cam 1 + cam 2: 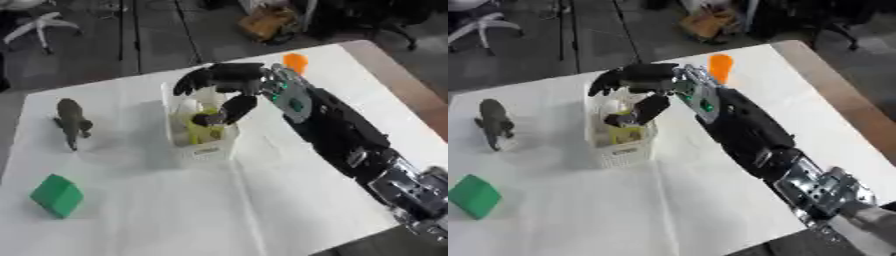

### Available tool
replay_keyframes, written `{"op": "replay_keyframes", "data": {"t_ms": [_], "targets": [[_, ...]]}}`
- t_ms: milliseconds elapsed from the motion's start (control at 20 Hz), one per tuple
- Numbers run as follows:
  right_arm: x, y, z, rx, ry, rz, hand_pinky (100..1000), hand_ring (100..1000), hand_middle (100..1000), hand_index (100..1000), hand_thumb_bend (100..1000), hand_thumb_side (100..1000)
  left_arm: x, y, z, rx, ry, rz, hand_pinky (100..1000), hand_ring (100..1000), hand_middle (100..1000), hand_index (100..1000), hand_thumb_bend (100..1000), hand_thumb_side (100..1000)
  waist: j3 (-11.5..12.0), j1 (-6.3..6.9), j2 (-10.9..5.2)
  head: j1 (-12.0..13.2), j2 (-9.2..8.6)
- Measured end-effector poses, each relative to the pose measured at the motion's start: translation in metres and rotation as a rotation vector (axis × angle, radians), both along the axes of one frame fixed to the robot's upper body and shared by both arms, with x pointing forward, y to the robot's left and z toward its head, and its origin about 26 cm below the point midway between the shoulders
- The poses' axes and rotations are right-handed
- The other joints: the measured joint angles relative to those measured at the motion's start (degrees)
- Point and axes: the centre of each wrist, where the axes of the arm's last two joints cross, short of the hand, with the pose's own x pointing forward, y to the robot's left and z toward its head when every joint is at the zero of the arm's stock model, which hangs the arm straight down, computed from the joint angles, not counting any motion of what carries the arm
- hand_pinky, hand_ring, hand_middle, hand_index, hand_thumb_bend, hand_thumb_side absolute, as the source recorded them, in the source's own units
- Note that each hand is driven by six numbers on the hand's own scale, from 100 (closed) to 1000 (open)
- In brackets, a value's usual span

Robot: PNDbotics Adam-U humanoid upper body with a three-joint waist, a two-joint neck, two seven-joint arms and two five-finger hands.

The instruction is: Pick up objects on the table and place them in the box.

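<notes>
So I'm working over the white counter [262, 210] right now, and my right arm is reaching in from the lower right with the right hand [229, 86] hanging over the open top of the white box [203, 150]. The fingers are spread and relaxed, thumb dipping down into the box, nothing clamped in them as far as I can see. There's a yellow-green thing [203, 131] sitting inside the box just under the thumb, so I'm guessing this is the let-go part of a drop-off.

To do it clean, I'm thinking lift straight up so the thumb isn't catching the box wall and tipping it.

Still waiting out on the counter: the grey dinosaur toy [73, 121] to the left of the box, the green block [57, 195] near the front left, and an orange piece [296, 62] behind the hand. Left hand isn't showing anywhere.
</notes>
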Motion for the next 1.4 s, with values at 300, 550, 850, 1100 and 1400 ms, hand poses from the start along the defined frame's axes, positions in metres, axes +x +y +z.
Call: {"op": "replay_keyframes", "data": {"t_ms": [300, 550, 850, 1100, 1400], "targets": [[-0.002, -0.003, 0.01, 0.068, -0.058, 0.029, 664, 718, 813, 900, 343, 424, 0.0, 0.0, 0.0, 0.0, 0.0, 0.0, 618, 675, 632, 749, 316, 987, -0.54, 0.17, 0.0, 0.27, 0.0], [-0.01, -0.022, 0.026, 0.181, -0.113, 0.013, 646, 705, 799, 890, 306, 409, 0.0, 0.0, 0.0, -0.001, 0.001, 0.002, 618, 675, 632, 749, 316, 988, -1.03, 0.16, 0.0, 0.76, -0.02], [-0.021, -0.054, 0.028, 0.287, -0.121, -0.043, 554, 626, 719, 843, 100, 464, 0.0, 0.0, 0.0, -0.003, 0.002, 0.004, 618, 673, 630, 749, 316, 990, -1.17, 0.09, 0.0, 1.02, -0.04], [-0.033, -0.078, 0.015, 0.417, -0.094, -0.144, 531, 609, 693, 809, 100, 544, 0.0, 0.001, -0.001, -0.008, 0.005, 0.008, 618, 673, 630, 749, 313, 992, -1.38, -0.06, 0.0, 1.44, -0.52], [-0.054, -0.081, 0.008, 0.566, -0.077, -0.211, 515, 603, 686, 800, 100, 582, 0.0, 0.002, -0.001, -0.013, 0.009, 0.019, 618, 675, 635, 750, 317, 991, -1.35, -0.17, 0.05, 1.99, -0.94]]}}
